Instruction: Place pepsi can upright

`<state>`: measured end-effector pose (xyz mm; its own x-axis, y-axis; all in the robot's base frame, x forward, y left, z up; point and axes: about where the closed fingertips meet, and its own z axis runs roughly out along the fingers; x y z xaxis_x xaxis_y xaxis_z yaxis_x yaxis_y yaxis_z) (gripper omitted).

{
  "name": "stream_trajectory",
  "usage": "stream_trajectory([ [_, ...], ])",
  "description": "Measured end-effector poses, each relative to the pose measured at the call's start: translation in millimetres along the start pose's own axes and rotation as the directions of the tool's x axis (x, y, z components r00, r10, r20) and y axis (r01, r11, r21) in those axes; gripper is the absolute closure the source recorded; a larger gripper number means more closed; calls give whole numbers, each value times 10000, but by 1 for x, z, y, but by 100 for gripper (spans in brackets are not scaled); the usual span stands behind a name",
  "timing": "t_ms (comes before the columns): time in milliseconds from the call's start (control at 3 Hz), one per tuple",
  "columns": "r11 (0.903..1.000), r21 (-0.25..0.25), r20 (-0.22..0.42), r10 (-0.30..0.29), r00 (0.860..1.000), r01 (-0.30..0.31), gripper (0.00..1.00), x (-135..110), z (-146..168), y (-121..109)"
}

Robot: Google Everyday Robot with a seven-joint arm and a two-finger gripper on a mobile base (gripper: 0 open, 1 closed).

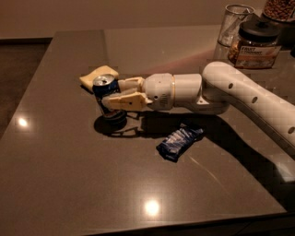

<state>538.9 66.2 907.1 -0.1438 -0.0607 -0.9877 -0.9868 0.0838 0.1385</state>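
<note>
The pepsi can (107, 94) is dark blue with a silver top and stands roughly upright, tilted a little, with its base near the dark table (69, 175). My gripper (113, 92) reaches in from the right, and its cream fingers (125, 100) are opening around the can, one in front and one behind. The can's lower part is partly in shadow.
A yellow sponge (98, 76) lies just behind the can. A blue-and-white snack wrapper (179, 142) lies to the front right. A jar with a dark lid (254, 45), a clear glass (234, 23) and another container (279, 9) stand at the back right.
</note>
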Motion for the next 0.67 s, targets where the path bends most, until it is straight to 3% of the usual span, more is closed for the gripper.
stream_trajectory([
  [333,10000,-34,1,-20,10000,20,13,0,2,1],
  [667,10000,-77,-5,-31,10000,31,0,-1,4,2],
])
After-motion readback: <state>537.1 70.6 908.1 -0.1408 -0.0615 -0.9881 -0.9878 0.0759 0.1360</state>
